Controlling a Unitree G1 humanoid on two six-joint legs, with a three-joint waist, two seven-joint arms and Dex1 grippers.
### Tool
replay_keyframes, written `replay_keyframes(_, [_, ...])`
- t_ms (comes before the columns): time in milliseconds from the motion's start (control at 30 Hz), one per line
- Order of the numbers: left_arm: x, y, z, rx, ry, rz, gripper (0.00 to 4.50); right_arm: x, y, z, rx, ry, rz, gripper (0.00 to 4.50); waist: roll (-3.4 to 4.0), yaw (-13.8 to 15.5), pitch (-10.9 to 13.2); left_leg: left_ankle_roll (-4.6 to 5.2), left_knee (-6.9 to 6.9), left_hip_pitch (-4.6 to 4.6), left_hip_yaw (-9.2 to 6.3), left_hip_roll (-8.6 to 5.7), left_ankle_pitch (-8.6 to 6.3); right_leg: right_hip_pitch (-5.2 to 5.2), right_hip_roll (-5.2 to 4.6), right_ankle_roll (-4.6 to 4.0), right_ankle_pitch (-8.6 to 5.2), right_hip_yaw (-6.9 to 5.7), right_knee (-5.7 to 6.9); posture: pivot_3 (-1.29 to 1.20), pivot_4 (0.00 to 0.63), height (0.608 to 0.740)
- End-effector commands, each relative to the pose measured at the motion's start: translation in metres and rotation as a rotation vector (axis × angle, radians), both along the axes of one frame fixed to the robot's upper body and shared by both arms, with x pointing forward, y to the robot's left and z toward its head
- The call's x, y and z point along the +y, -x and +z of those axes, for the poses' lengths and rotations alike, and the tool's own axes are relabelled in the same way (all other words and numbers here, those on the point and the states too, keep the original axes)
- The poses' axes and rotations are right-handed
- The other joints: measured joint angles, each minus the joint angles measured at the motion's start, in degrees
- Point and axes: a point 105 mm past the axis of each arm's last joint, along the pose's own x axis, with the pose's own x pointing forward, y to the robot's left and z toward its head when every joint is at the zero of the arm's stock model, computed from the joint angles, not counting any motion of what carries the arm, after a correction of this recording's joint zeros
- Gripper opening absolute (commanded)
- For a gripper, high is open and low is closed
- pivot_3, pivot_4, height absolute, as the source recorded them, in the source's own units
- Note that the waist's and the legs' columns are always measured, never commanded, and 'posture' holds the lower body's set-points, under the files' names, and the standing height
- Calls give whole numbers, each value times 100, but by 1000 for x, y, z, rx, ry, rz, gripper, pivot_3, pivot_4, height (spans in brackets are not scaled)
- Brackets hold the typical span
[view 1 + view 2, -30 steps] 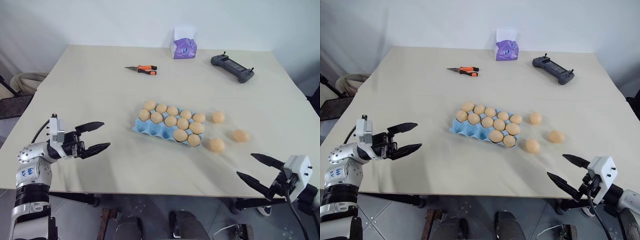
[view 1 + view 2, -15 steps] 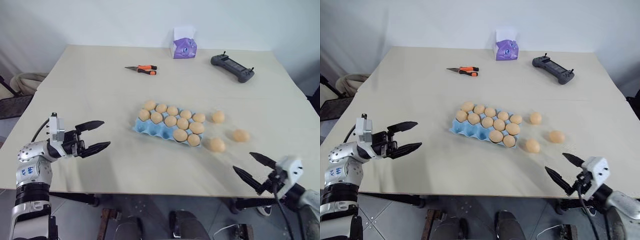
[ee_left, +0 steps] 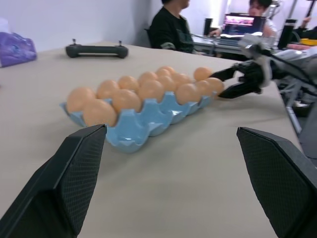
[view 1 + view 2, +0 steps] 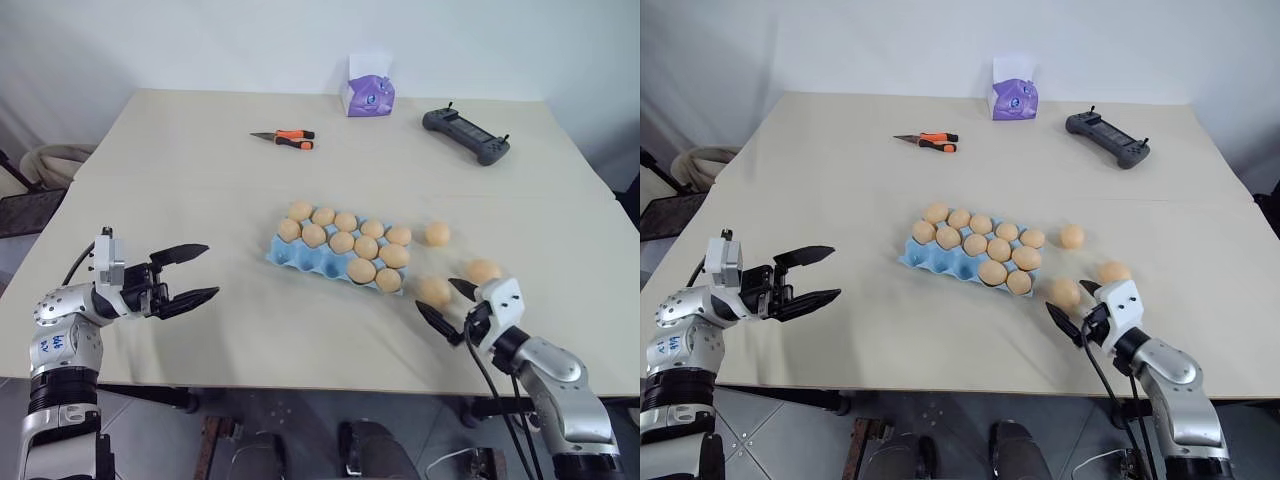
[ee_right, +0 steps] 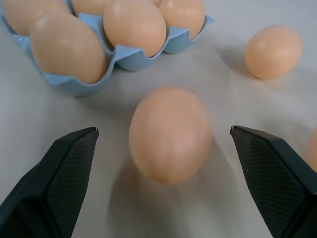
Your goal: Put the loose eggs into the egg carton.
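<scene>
— Right end effector (image 4: 447, 311) has its fingers wide apart and holds nothing; the nearest loose egg (image 4: 434, 290) lies on the tabletop (image 4: 200, 180) just ahead, between the finger lines. I think this is to close around it.

— And the other eggs?

— Two more loose eggs (image 4: 483, 271) lie beside the egg carton (image 4: 290, 256), at its right. The carton's near left cups look free.

— The left end effector (image 4: 195, 272)?

— Also open and empty, well apart from the carton, probably waiting.
</scene>
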Motion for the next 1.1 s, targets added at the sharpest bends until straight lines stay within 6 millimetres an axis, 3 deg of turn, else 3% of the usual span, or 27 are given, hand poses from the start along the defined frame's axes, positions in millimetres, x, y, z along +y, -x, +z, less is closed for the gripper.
replay_keyframes(33, [-2,6,11,-49,-12,-51,4500,2,-7,4,-8,8,-16,4483,0,-2,0,0,0,0,-1,0,0,0,0,0,0,-1,1,0,150,740])
replay_keyframes(333, [-14,9,14,-60,-23,-149,4500,6,-17,4,15,35,-37,4483,0,2,0,0,-1,0,0,0,0,0,0,0,0,0,0,0,150,740])
replay_keyframes(433, [-14,7,19,-72,-6,-155,4500,5,-17,5,16,39,-47,3864,0,4,0,1,2,-2,-1,0,0,0,1,0,0,-1,0,0,150,740])
replay_keyframes(633, [-15,9,21,-67,8,-182,4500,7,-11,15,5,34,-42,1772,0,-10,0,0,-2,-1,1,1,0,-2,3,1,0,1,1,0,150,740])
replay_keyframes(700, [-16,10,21,-63,5,-193,4500,9,-10,23,-17,32,-27,1505,0,-10,0,0,-2,-1,1,1,0,-2,3,1,0,1,0,0,150,740])
replay_keyframes(933, [-18,10,22,-57,-4,-222,4500,21,-19,75,-85,-6,6,1486,0,-23,0,2,4,0,2,0,1,-2,2,0,0,4,6,0,150,740])
replay_keyframes(1100, [-21,8,23,-55,-20,-226,4500,58,-32,98,-87,19,114,1486,0,-30,0,1,0,-2,-1,1,1,-7,2,-1,-1,0,6,0,150,740])
